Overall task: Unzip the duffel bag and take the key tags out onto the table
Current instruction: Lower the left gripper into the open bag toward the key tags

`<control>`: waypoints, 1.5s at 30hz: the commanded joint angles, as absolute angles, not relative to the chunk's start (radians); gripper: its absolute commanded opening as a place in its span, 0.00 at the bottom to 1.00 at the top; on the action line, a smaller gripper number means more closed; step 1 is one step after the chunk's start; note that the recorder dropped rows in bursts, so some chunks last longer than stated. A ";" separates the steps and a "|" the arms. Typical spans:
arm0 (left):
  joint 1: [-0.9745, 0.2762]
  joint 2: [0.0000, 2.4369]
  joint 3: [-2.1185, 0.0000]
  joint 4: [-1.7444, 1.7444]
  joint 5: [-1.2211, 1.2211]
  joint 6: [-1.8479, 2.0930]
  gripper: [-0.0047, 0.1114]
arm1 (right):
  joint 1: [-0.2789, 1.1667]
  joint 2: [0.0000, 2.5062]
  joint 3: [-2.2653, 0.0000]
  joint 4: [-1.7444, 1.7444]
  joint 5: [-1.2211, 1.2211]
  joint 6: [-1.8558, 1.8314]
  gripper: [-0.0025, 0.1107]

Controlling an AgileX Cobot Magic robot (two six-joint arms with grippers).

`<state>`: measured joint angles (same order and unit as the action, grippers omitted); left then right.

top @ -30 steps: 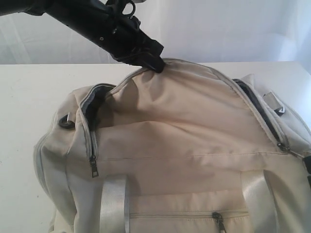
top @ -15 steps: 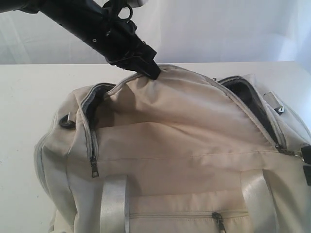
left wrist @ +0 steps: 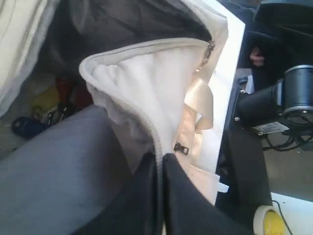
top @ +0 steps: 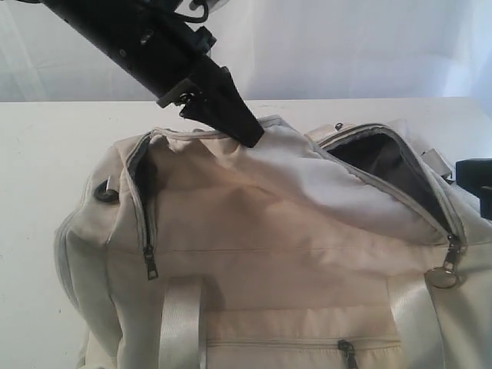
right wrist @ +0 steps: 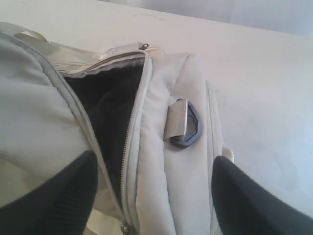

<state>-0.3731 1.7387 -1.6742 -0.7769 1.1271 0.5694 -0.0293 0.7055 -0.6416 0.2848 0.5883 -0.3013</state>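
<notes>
The cream duffel bag [top: 277, 231] fills the white table [top: 46, 154]. Its top flap is unzipped and raised. My left gripper [top: 247, 134] is shut on the flap's zipper edge [left wrist: 157, 142] and holds it up. Under the lifted flap, in the left wrist view, the key tags [left wrist: 46, 105] lie on the dark lining in red, yellow and blue. My right gripper [right wrist: 154, 188] hangs open over the bag's right end, its fingers [right wrist: 58, 196] astride the open zipper [right wrist: 131, 142] and a grey strap buckle [right wrist: 186, 125]. A bare metal pull ring [top: 443, 275] dangles at the zipper's end.
Pale webbing handles [top: 181, 323] run down the bag's front beside a shut front pocket zipper [top: 346, 350]. A white backdrop [top: 346, 46] rises behind the table. Off the table's edge stand dark equipment [left wrist: 279, 103] and a tape roll [left wrist: 266, 220].
The left gripper has pulled the flap slightly higher and toward the exterior camera, widening the opening at the bag's right end. The pull ring now hangs free, and the right gripper has moved higher at right.
</notes>
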 commanded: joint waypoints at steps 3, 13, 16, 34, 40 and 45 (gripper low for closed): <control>-0.502 1.681 -1.562 -0.828 1.221 0.574 0.04 | -0.038 0.699 -0.637 0.290 0.579 -0.309 0.58; -0.809 1.647 -1.367 -0.837 1.221 0.550 0.04 | -0.038 0.699 -0.637 0.302 0.605 -0.309 0.58; -0.886 1.647 -1.326 -0.835 1.185 0.528 0.04 | -0.038 0.699 -0.637 0.314 0.605 -0.309 0.58; -0.964 1.647 -1.244 -0.769 0.909 0.491 0.58 | -0.038 0.699 -0.637 0.325 0.607 -0.309 0.58; -0.954 1.614 -1.246 -0.702 0.910 0.475 0.58 | -0.038 0.699 -0.637 0.325 0.607 -0.309 0.58; -0.901 1.546 -1.246 -0.423 0.893 0.263 0.55 | -0.038 0.699 -0.637 0.343 0.607 -0.309 0.58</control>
